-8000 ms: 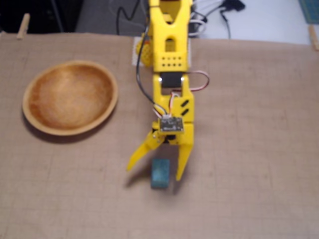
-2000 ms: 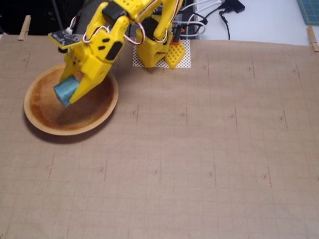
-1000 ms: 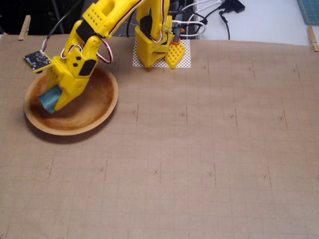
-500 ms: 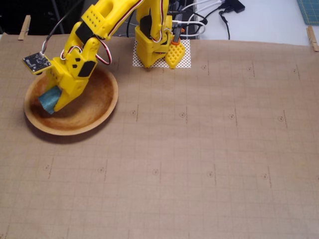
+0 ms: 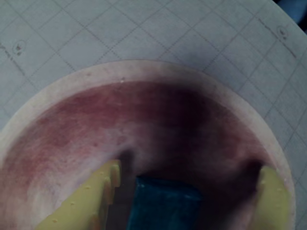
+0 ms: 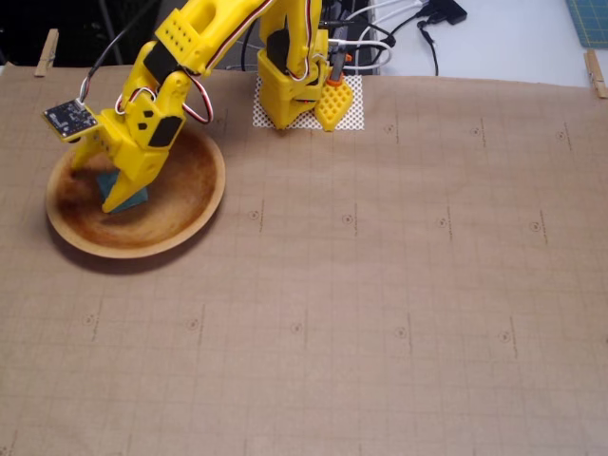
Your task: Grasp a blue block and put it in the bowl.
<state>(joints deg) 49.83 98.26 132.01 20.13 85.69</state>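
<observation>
So the gripper (image 5: 187, 201) sits low over the bowl (image 6: 195, 204), jaws spread wide with the block (image 5: 163, 206) loose between them, nearer the left finger in the wrist view. In the fixed view it's around 9 o'clock inside, so I'd guess it's being dropped off.

Brown gridded paper sheet (image 6: 380, 285) covers the bench, wooden clothespins (image 6: 46, 52) clip its far corners, and black and white cables (image 6: 399, 28) tangle behind it.
</observation>
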